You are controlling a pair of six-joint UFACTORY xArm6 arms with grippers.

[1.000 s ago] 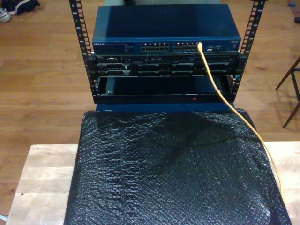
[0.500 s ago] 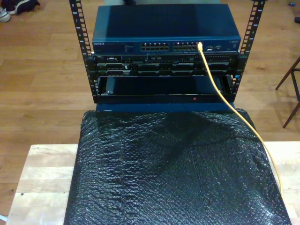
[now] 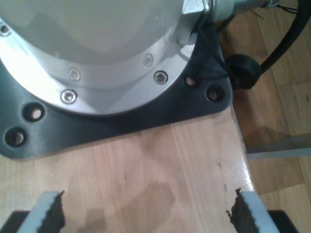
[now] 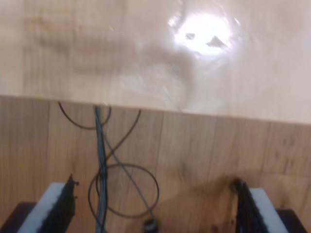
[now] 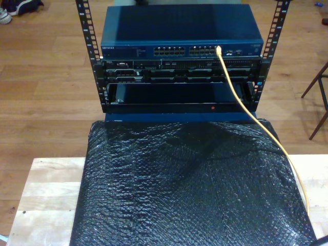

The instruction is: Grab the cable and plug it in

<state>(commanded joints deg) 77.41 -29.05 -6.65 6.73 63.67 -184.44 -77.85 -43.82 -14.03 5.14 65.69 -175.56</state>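
Note:
The yellow-orange cable [image 5: 233, 93] runs from a port at the exterior view's right end of the blue switch [image 5: 133, 51], down across the black bubble wrap [image 5: 184, 189], to that view's lower right edge. Its upper end [image 5: 218, 50] sits in the port. My first gripper [image 3: 148, 216] is open with nothing between its fingers, hanging over a wooden tabletop [image 3: 160, 170] beside an arm's round metal base [image 3: 97, 53]. My second gripper [image 4: 156, 208] is open and empty too, above a wooden floor [image 4: 204, 155] just off a table's edge.
A black rack [image 5: 179, 84] holds the switch and darker units beneath it. Thin black wires [image 4: 104, 160] loop on the floor under my second gripper. A thick black cable [image 3: 286, 39] leaves the base plate [image 3: 204, 104]. Chair legs [image 5: 318, 97] stand at the exterior view's right.
The cable, switch and bubble wrap are as before. A thin dark line has appeared at the exterior view's bottom right corner.

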